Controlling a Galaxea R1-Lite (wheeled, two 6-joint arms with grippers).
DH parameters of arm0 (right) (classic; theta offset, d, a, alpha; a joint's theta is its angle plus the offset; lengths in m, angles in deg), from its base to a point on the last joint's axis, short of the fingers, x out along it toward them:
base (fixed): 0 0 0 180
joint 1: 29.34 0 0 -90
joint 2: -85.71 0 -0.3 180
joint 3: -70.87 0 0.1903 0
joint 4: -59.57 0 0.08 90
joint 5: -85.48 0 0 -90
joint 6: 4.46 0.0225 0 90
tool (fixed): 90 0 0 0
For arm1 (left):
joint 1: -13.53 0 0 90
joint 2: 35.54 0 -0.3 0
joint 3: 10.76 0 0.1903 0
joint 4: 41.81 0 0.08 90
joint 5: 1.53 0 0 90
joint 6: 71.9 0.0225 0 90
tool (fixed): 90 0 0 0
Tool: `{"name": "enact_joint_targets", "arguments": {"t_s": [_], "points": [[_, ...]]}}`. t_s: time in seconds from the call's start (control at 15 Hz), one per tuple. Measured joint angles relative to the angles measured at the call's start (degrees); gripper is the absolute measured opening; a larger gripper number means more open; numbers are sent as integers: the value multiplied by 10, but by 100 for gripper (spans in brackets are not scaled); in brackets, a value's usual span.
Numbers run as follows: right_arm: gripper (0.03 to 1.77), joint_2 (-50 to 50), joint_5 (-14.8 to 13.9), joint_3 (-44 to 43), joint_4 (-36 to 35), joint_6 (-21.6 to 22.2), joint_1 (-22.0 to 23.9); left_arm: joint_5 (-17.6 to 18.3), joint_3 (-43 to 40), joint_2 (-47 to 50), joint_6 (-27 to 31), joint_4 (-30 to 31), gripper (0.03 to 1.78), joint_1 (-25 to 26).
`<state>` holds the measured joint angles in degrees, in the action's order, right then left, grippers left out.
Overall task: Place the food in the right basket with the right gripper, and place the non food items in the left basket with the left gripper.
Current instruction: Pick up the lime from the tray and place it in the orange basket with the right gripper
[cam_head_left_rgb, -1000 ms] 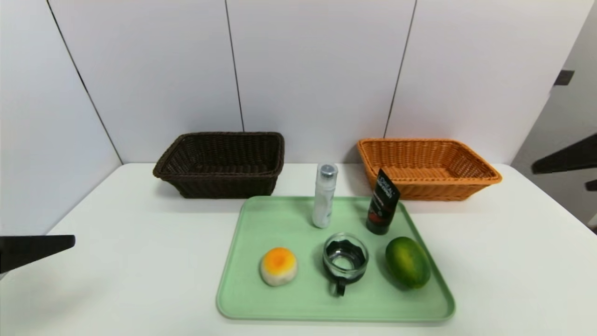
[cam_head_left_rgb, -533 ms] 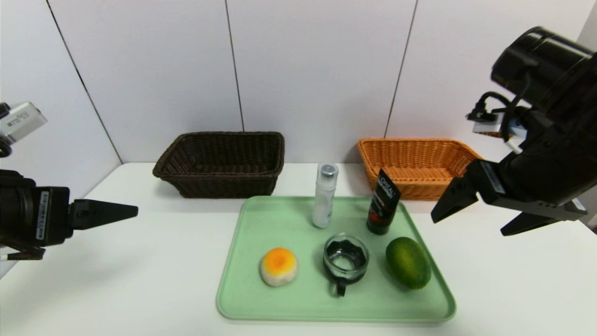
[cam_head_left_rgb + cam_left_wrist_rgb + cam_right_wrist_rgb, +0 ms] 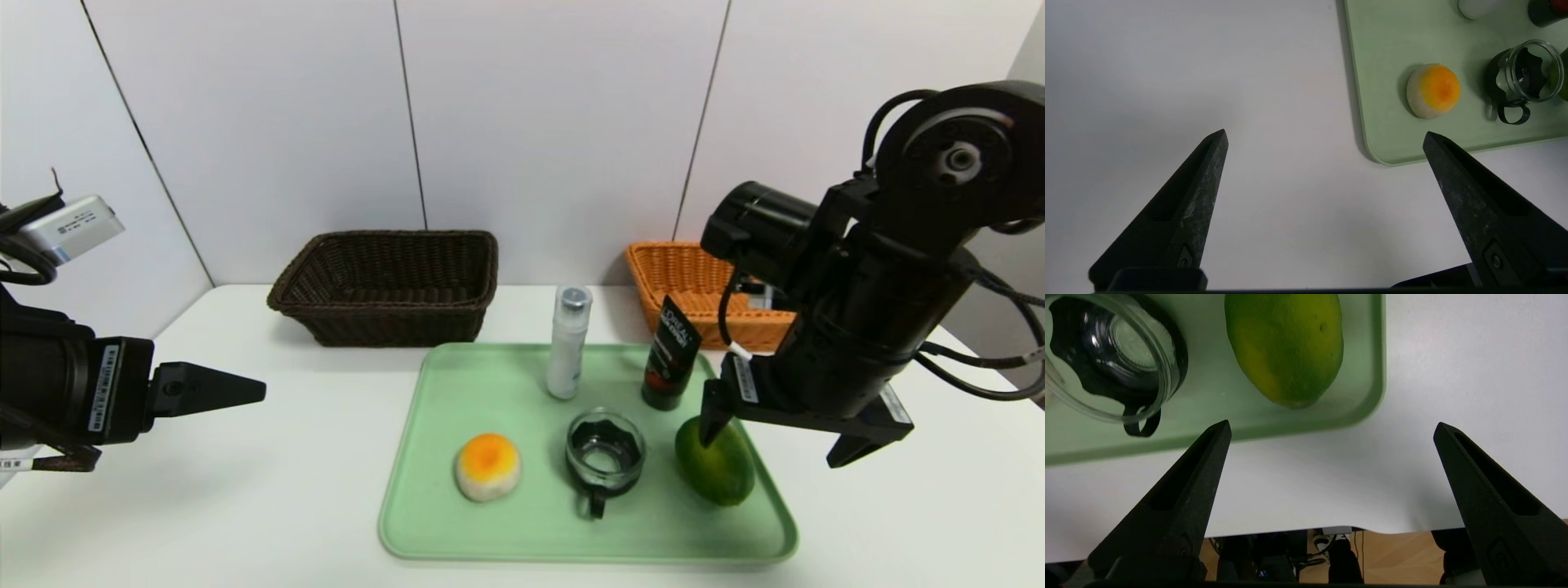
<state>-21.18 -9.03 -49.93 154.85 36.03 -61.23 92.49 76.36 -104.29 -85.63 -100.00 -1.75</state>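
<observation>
A light green tray (image 3: 457, 392) holds a green oval fruit (image 3: 718, 469), an orange-topped round bun (image 3: 487, 465), a glass cup with a black handle (image 3: 604, 456), a white bottle (image 3: 567, 343) and a black tube (image 3: 671, 355). My right gripper (image 3: 771, 451) hangs open just above the tray's near right corner, one fingertip over the fruit's edge. In the right wrist view the fruit (image 3: 1286, 347) lies beyond the open right gripper (image 3: 1331, 426), with nothing between its fingers. My left gripper (image 3: 1325, 136) is open over bare table, left of the tray, and the bun (image 3: 1433, 90) lies beyond it.
A dark brown basket (image 3: 388, 286) stands at the back left. An orange basket (image 3: 665, 273) at the back right is partly hidden by my right arm. The white table (image 3: 245, 490) has its near edge (image 3: 1249, 531) close under the right gripper.
My right arm swung in from the right and came down to the green fruit at the tray's right side. My left gripper rose into view and edged a little toward the tray.
</observation>
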Motion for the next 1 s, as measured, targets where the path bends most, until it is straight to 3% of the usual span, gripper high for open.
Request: {"name": "enact_joint_targets", "arguments": {"t_s": [0.47, 1.0], "points": [[171, -50, -2, -8, -30, 4, 4, 0, -5, 2, -2, 0, 169, -3], [171, -81, 20, -25, -30, 5, 17, 1, -11, -1, -2, 3, 169, -16]]}}
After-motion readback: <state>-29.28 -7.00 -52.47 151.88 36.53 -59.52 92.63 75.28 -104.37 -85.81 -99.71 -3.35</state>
